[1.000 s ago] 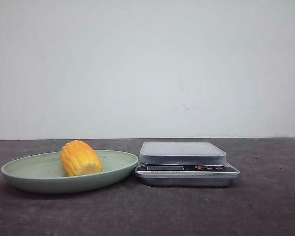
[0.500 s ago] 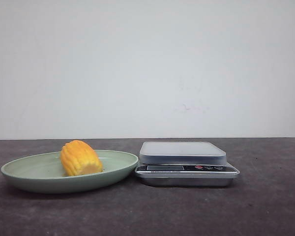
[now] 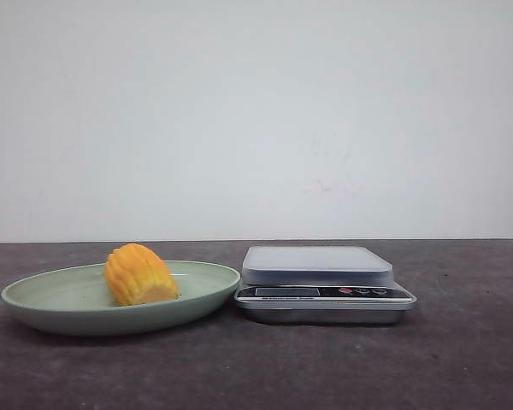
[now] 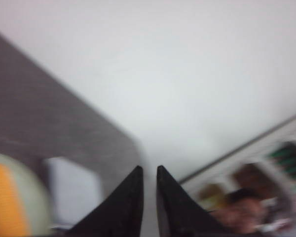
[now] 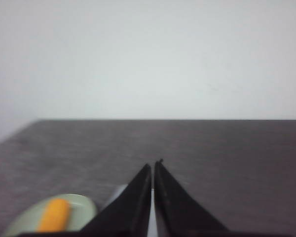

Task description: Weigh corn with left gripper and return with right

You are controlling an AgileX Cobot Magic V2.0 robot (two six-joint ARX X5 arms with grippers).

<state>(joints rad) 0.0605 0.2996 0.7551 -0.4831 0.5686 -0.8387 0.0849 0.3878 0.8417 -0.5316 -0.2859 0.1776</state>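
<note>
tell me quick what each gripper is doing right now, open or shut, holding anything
Left gripper: shut, holding nothing.
Right gripper: shut, holding nothing.
The corn lies on the green plate, untouched.

1. The left gripper [image 4: 149,173] has two black fingers [image 4: 130,197].
2. Each finger is long and ends in a sharp point.
3. The right gripper [image 5: 153,168] looks the same: two black, smooth, pointy fingers [image 5: 138,197].
4. This picture is blurry.
</note>
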